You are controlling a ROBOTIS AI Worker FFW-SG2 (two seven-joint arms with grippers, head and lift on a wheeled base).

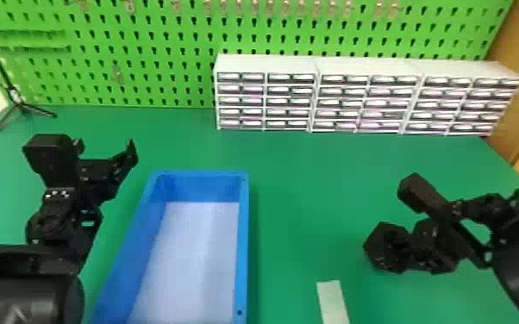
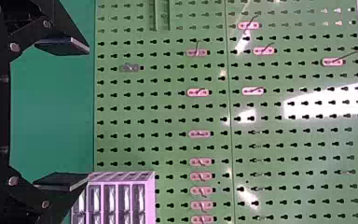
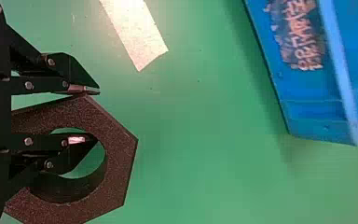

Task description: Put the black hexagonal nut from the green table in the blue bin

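The right hand (image 3: 97, 114) pinched the black hexagonal nut (image 3: 120, 163) by one side, right of the blue bin (image 1: 243, 232); carrying it left called for wall clearance and a low release. The left hand (image 2: 88, 112) stood wide.

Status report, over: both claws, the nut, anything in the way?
Left claw open, empty, left of blue bin. Right claw holding black hexagonal nut, one finger in its hole. White strip flat on table, likely no obstacle.
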